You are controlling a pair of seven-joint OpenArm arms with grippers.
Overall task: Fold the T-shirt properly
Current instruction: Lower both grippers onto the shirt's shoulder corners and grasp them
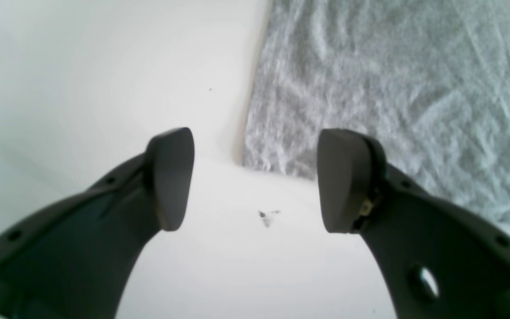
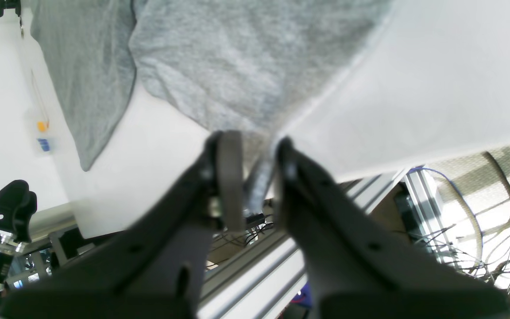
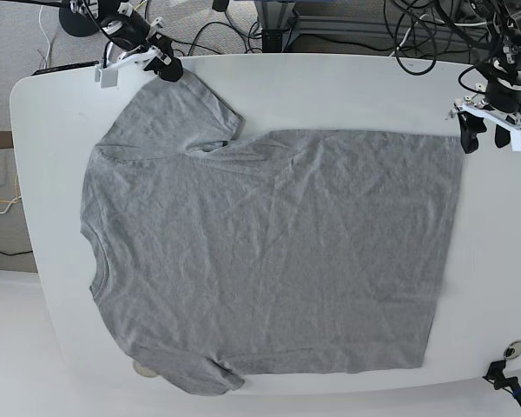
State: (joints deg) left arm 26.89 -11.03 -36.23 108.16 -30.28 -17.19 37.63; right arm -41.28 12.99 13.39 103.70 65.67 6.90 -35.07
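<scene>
A: Base view first. Where's the shirt?

B: The heather-grey cotton T-shirt lies spread over the white tabletop, neckline towards nine o'clock, hem towards three. The black right gripper is at eleven o'clock on a sleeve; the black left gripper is at two, beside the hem's corner.

A: What could go wrong?

B: If the right one lifts alone, I'd expect the whole shirt to skew, since nothing pins the hem. The creases by the sleeve at eleven could also get trapped in the fold.

A: And the left wrist view?

B: The left gripper's fingers are spread apart, holding nothing. The corner pokes in between them from twelve o'clock, which the base view can't show clearly. Closing without reaching further in could pinch a sliver, or miss, because so little cloth lies there.

A: Right wrist view?

B: Those fingers are drawn together on a narrow tip of sleeve, a grip too small to read from the base. Such a shallow pinch might slip under a hard pull.

A: Anything else only there?

B: A small orange item and a blue one at nine o'clock, plus cables beyond the table edge at four. The base view doesn't show those two little items.
</scene>
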